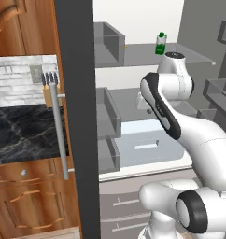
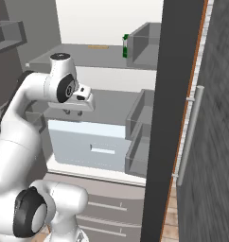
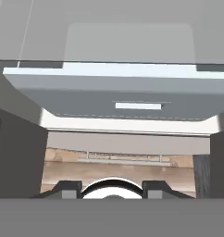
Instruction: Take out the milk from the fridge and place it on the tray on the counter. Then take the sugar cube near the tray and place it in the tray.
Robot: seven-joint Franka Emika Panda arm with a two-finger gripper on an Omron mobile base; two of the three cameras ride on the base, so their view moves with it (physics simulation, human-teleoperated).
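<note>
Fridge [image 1: 77, 116] open; both dark grey doors swung wide, the long silver bar handle [image 1: 60, 135] on the left door nearest the left base camera.

Arm rises in front of the open fridge, elbow bent, wrist at the height of the middle shelf. Claw [image 3: 113, 187] points downward. In the hand view the two dark tips [image 3: 70, 187] sit well apart with nothing between them: claw is apart and empty. From the base views the fingers are hidden under the hand, so the spread cannot be checked there.

Below and just past the wrist: pale drawer [image 2: 85, 146] with a slot handle, standing out beyond the front edge of the shelf above it. The hand view looks down over this same drawer [image 3: 132, 99].

Door bins [image 1: 108, 116], grey, stacked on the inner face of the left door; matching bins [image 2: 142, 123] on the right door.

Farther in and higher: top shelf [image 1: 143, 53], light grey. The milk [image 1: 161, 44] stands upright on it, about halfway back, right of the middle, well above and beyond the claw. In the right base view the milk [image 2: 126, 46] is partly cut off by the upper door bin; only a dark green sliver shows, probably the carton's side.

Left of the fridge: counter [image 1: 21, 130], black marble with pale veins, over brown cabinets. A knife block [image 1: 50, 91] stands at its rear right corner, against the tiled wall.
</note>
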